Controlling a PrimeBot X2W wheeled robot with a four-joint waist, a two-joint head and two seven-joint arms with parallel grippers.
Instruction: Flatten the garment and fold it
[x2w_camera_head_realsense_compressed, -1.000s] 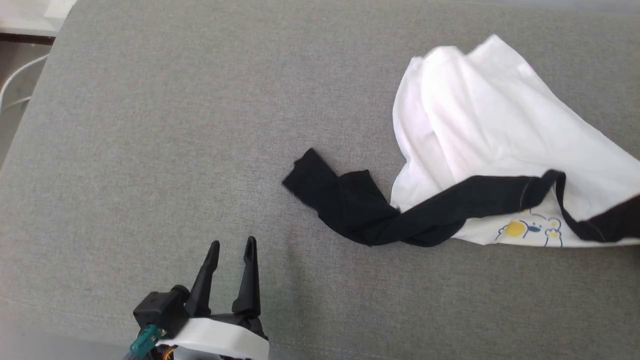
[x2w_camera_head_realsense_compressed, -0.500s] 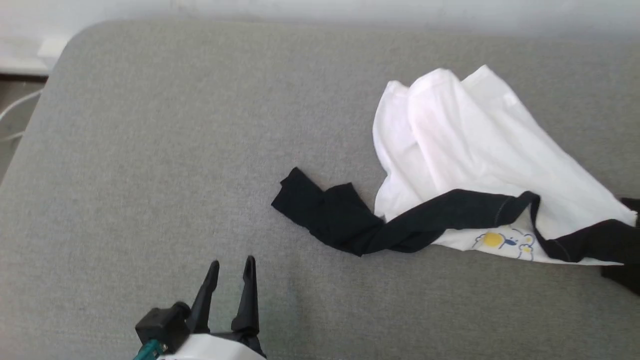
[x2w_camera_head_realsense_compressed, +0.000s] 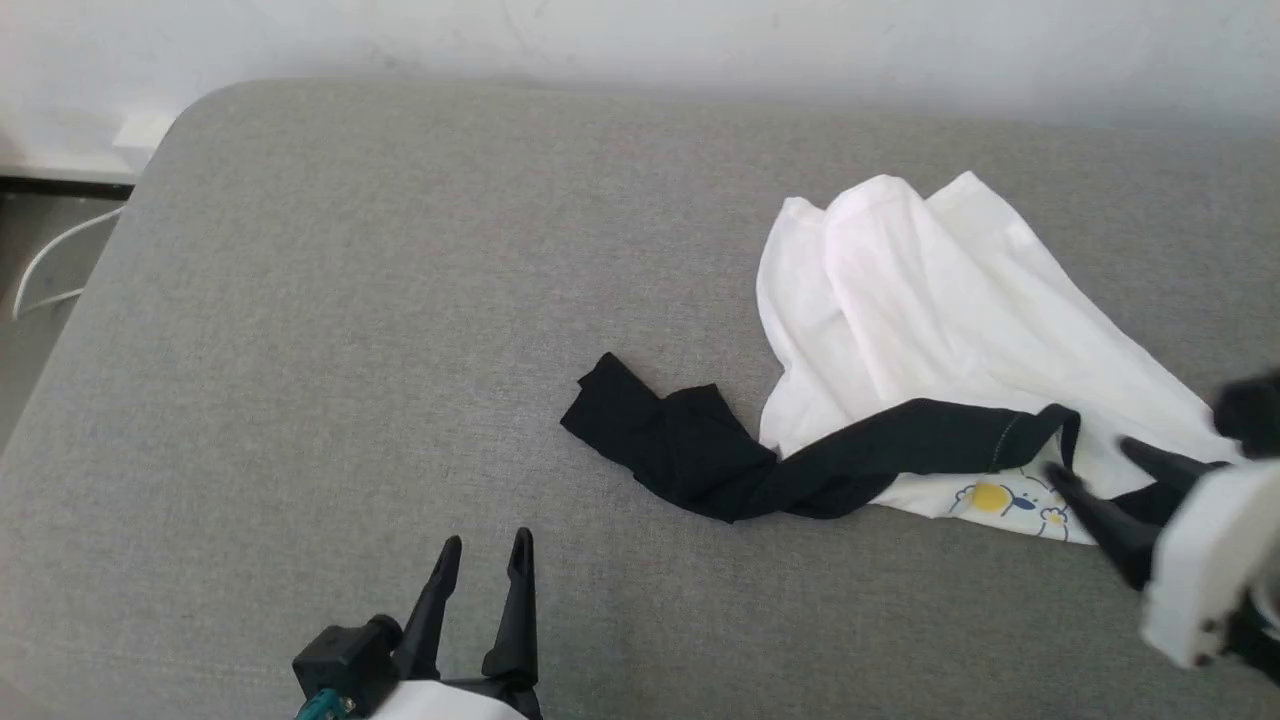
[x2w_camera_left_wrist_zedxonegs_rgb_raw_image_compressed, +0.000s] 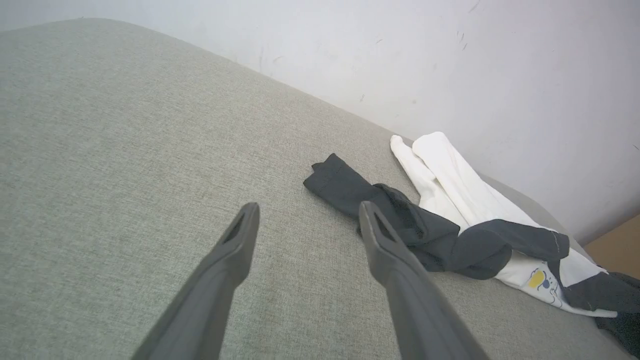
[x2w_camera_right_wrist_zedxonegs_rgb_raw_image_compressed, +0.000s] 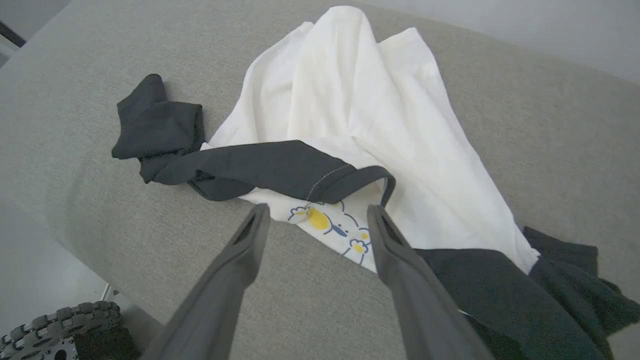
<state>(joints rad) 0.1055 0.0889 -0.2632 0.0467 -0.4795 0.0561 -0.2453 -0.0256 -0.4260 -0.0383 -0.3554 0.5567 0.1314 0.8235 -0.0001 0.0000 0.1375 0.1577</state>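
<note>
The garment (x2w_camera_head_realsense_compressed: 930, 320) lies crumpled at the right of the grey cushion (x2w_camera_head_realsense_compressed: 350, 300): a bunched white body, and one black sleeve (x2w_camera_head_realsense_compressed: 680, 450) twisted out to its left. A small yellow and blue print (x2w_camera_head_realsense_compressed: 1000, 497) shows at its near edge. My right gripper (x2w_camera_head_realsense_compressed: 1088, 457) is open and hovers at that near right edge, holding nothing. In the right wrist view its fingers (x2w_camera_right_wrist_zedxonegs_rgb_raw_image_compressed: 318, 207) straddle the print, and a second black sleeve (x2w_camera_right_wrist_zedxonegs_rgb_raw_image_compressed: 550, 290) is bunched at the lower right. My left gripper (x2w_camera_head_realsense_compressed: 487, 537) is open and empty, well short of the sleeve end (x2w_camera_left_wrist_zedxonegs_rgb_raw_image_compressed: 340, 185).
A pale wall (x2w_camera_head_realsense_compressed: 640, 40) runs behind the cushion. The cushion's rounded left corner drops to a floor with a white cable (x2w_camera_head_realsense_compressed: 50, 270). A robot wheel (x2w_camera_right_wrist_zedxonegs_rgb_raw_image_compressed: 60, 330) shows below the near edge. Bare grey fabric spreads left of the garment.
The head camera has tilted up, bringing the back wall into view. My right gripper has come in at the right by the garment's near edge. The left gripper and the garment stay put.
</note>
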